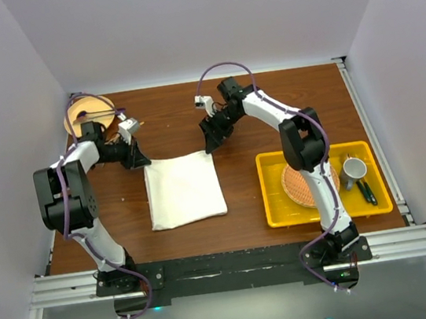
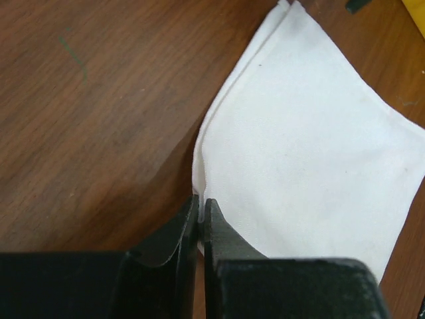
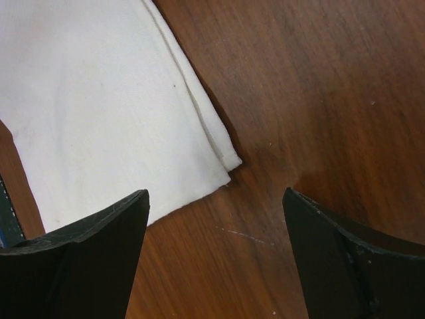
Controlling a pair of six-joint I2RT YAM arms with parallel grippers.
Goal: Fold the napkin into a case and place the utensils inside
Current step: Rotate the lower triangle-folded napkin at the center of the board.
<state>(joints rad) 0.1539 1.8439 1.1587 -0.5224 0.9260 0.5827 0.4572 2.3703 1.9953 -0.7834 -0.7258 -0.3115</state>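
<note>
The cream-white napkin [image 1: 184, 189] lies flat in the middle of the table, folded into a doubled rectangle. My left gripper [image 1: 135, 158] is at its far left corner. In the left wrist view its jaws [image 2: 200, 199] are pressed together with the napkin's [image 2: 305, 146] edge pinched between the tips. My right gripper [image 1: 209, 142] hovers at the far right corner. In the right wrist view its jaws [image 3: 214, 193] stand wide apart over bare wood, just off the napkin's [image 3: 99, 100] corner. Slim dark purple utensils [image 1: 94, 113] seem to lie on a tan plate [image 1: 79, 108] at the far left, partly hidden by the left arm.
A yellow tray [image 1: 274, 198] sits at the right, holding a round woven orange mat [image 1: 300, 187], a grey mug [image 1: 353, 169] and dark green-handled utensils [image 1: 366, 191]. The right arm reaches across the tray. White walls close in the table.
</note>
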